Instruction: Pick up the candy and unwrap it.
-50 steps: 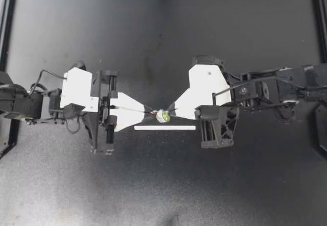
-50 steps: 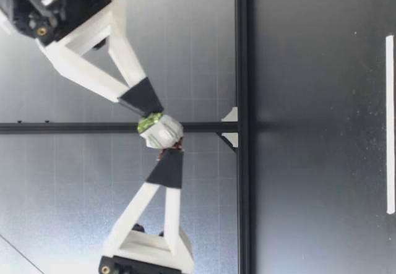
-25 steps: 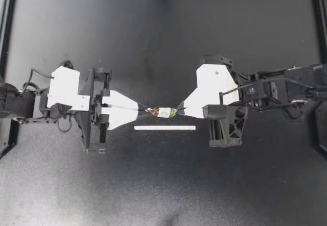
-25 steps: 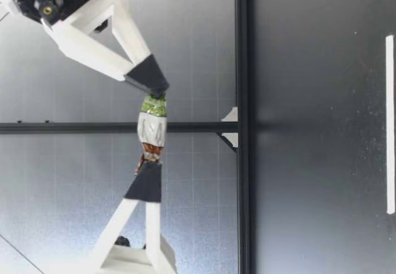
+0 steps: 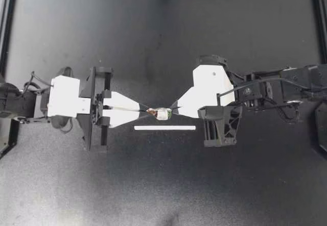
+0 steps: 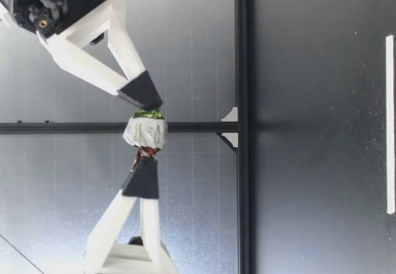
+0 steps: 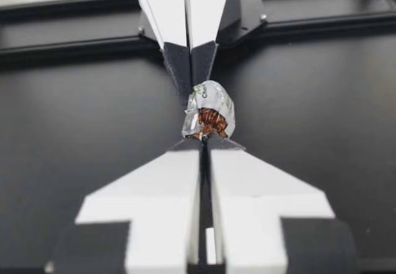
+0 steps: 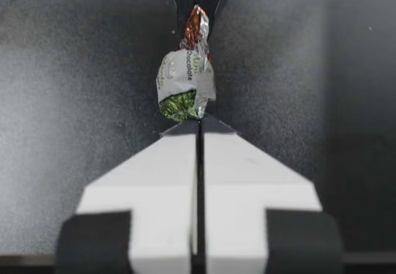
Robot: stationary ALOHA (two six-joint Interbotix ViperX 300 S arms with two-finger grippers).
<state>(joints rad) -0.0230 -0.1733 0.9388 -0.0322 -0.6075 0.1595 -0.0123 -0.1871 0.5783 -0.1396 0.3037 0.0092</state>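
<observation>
While airborne, silver foil-wrapped candy: opposed grip for untwisting.
left gripper: pinching brown tail.
right gripper: pinching green tail.

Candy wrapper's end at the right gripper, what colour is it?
The candy's end at my right gripper is green; the right wrist view shows it best.

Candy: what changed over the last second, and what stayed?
My left gripper and my right gripper first pulled apart, stretching the candy, then moved back together, so it is bunched again. Both stay shut on its ends; the white strip lies unmoved.
</observation>
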